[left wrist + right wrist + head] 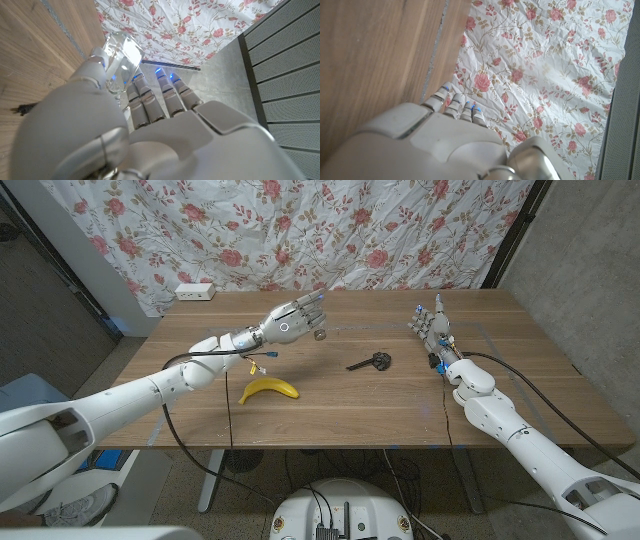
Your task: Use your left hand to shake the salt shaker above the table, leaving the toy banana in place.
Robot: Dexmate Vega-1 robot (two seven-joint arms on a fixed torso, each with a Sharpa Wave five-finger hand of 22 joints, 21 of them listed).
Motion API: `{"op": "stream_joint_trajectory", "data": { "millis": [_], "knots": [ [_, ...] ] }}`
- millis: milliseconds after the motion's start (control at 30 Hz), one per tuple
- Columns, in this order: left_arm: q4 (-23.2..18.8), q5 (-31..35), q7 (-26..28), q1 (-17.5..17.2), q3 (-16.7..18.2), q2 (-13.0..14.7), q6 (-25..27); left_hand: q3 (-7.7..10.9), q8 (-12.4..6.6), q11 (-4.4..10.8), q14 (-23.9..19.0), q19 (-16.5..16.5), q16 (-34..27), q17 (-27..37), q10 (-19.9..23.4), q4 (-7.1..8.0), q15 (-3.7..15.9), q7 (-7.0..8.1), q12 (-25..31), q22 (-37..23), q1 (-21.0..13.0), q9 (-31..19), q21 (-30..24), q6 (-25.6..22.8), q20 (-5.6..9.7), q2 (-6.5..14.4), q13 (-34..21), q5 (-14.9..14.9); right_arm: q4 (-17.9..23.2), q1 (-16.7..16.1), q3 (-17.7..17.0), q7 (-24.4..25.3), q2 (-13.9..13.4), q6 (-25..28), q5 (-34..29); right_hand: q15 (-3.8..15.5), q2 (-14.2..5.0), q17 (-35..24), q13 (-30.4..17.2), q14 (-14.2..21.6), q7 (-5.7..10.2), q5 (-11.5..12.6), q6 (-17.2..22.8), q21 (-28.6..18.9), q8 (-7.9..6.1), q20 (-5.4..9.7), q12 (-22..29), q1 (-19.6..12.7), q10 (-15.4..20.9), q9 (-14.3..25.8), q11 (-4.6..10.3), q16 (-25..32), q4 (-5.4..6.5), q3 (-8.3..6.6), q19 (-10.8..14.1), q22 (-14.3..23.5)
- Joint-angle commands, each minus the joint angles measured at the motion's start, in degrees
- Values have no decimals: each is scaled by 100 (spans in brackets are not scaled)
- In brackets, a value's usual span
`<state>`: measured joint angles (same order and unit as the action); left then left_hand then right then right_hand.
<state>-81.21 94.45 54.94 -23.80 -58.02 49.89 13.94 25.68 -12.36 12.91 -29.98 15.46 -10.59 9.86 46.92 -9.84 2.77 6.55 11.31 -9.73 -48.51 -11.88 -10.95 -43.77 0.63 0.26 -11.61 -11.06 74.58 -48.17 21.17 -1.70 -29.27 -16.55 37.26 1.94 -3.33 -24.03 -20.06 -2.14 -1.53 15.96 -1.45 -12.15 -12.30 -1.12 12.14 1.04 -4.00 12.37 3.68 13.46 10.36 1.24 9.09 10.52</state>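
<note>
My left hand (287, 323) is over the far middle of the table and grips the salt shaker (319, 333), whose end sticks out past the fingertips. In the left wrist view the shaker (119, 54) is clear glass, held between the thumb and the fingers (150, 100). The yellow toy banana (268, 388) lies on the table nearer me, under the left forearm's side and apart from the hand. My right hand (430, 326) stands at the table's right with its fingers up and nothing in it; the right wrist view looks along its back (445, 140).
A small black object (372, 362) lies on the wood between the two hands. A white power strip (195, 291) sits at the table's (330, 415) far left corner. A floral curtain (330, 230) hangs behind the table.
</note>
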Motion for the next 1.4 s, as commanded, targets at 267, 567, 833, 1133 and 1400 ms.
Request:
{"op": "stream_joint_trajectory", "data": {
  "millis": [267,567,833,1133,1400],
  "knots": [
    [91,90,72,223,-7,-14,-82,-40,-46,-3,35,-50,11,21,-29,2,867,39,-8,-11,-40,-31,19,-12,2,63,-8,-40,1,-1,0,1,0,-1,0,196,-585,-31,-18,-40,-53,33,-9,-36,-20,-4,18,3,-38,21,2,23,32,7,50,30],
    [141,82,36,221,-97,-67,-127,-50,-48,-3,41,-51,8,22,-47,1,864,39,-8,-11,-48,-35,17,-10,4,71,-7,-41,-1,0,1,0,0,-2,-1,198,-584,-31,-18,-39,-56,33,-7,-35,-21,-9,18,3,-36,21,1,23,32,7,48,30],
    [162,103,53,209,-214,-115,-206,-62,-57,-4,45,-57,5,23,-68,1,860,54,-9,-11,-52,-40,16,-27,7,78,-7,-41,-2,0,1,0,1,-2,-1,195,-585,-32,-18,-38,-58,33,-6,-35,-21,-8,18,3,-37,21,0,23,32,7,47,30],
    [168,47,-4,122,-292,-190,-183,-73,-66,-4,49,-63,3,23,-72,3,853,64,-5,-11,-52,-43,17,-44,8,81,-8,-41,3,-1,0,2,-1,0,0,194,-586,-31,-18,-41,-56,33,-8,-35,-20,-5,19,3,-35,20,4,22,32,7,48,30],
    [190,96,-20,103,-415,-228,-268,-81,-59,-4,58,-68,3,22,-81,0,855,59,-3,-11,-59,-46,16,-23,13,85,-8,-41,3,-2,0,2,-1,0,0,195,-586,-32,-18,-39,-56,34,-8,-35,-20,-8,12,3,-50,20,5,23,32,6,48,30]
  ]
}}
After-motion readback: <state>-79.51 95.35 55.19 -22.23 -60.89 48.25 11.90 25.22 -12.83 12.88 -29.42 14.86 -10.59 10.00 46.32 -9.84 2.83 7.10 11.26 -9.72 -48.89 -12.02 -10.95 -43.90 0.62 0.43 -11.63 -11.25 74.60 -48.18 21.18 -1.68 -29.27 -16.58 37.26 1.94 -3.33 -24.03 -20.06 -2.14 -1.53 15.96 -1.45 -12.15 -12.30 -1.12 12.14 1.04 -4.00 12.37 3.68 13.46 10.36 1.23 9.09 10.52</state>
